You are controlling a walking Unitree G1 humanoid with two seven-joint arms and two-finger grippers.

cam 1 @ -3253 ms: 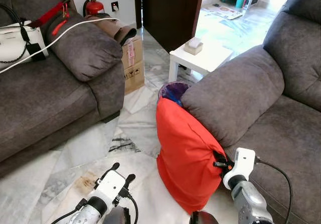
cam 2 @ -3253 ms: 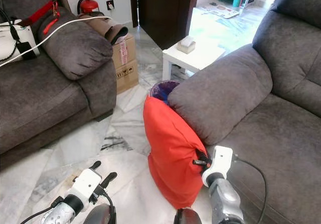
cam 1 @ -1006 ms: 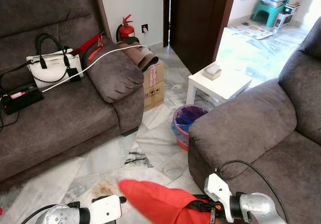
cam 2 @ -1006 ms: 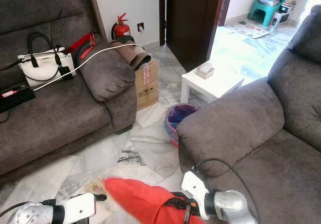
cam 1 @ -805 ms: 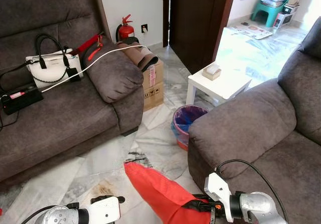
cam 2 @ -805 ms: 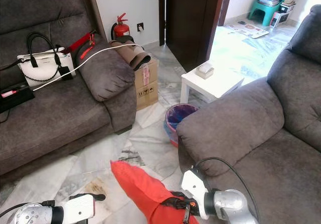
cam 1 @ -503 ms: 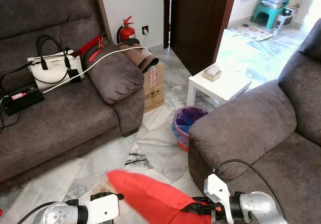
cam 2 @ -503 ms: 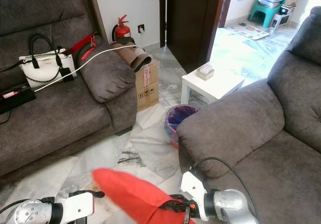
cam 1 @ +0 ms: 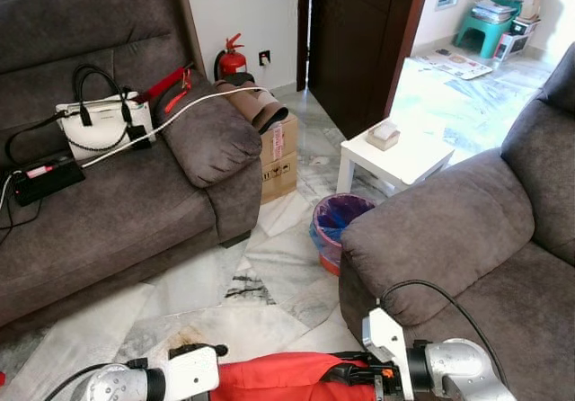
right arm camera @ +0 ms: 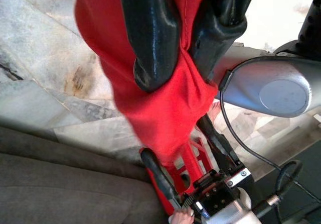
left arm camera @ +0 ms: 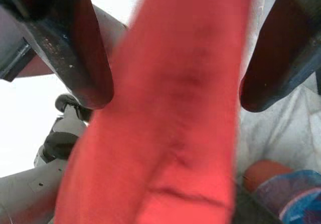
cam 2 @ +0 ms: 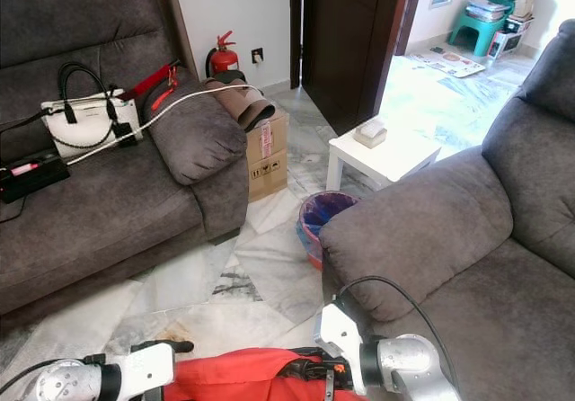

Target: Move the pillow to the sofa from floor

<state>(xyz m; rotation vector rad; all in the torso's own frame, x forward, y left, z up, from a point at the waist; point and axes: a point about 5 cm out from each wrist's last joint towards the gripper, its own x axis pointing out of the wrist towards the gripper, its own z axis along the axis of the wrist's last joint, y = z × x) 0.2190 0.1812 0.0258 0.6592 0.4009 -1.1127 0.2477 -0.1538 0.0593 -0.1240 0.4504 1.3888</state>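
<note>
- Your red pillow (cam 1: 287, 372) is off the floor, stretched level between the two arms at the bottom edge of the head views, just in front of the right-hand sofa (cam 1: 467, 230).
- Your right gripper (right arm camera: 186, 58) has its two black fingers pinched tight on a bunched fold of the pillow's fabric, at the end nearest that sofa's armrest.
- Your left gripper (left arm camera: 175, 48) sits at the pillow's other end; its fingers stand well apart, the red cloth running between them, and you cannot tell from the wrist view whether they press on it.
- Below the pillow lies the marble floor (cam 1: 269, 275), with a brownish stain (cam 1: 184, 338) just beyond the left gripper.
- Past the sofa's armrest stands a bin with a purple liner (cam 1: 337, 221), close against the armrest.
- Behind the bin is a small white surface (cam 1: 395, 158) carrying a small box (cam 1: 384, 133).
- Farther from the right-hand sofa, across the floor, is a second sofa (cam 1: 108, 203) holding a white handbag (cam 1: 94, 122), a power strip (cam 1: 45, 174) and a white cable (cam 1: 193, 109); beside it are a cardboard box (cam 1: 278, 154) and a red fire extinguisher (cam 1: 232, 59).
</note>
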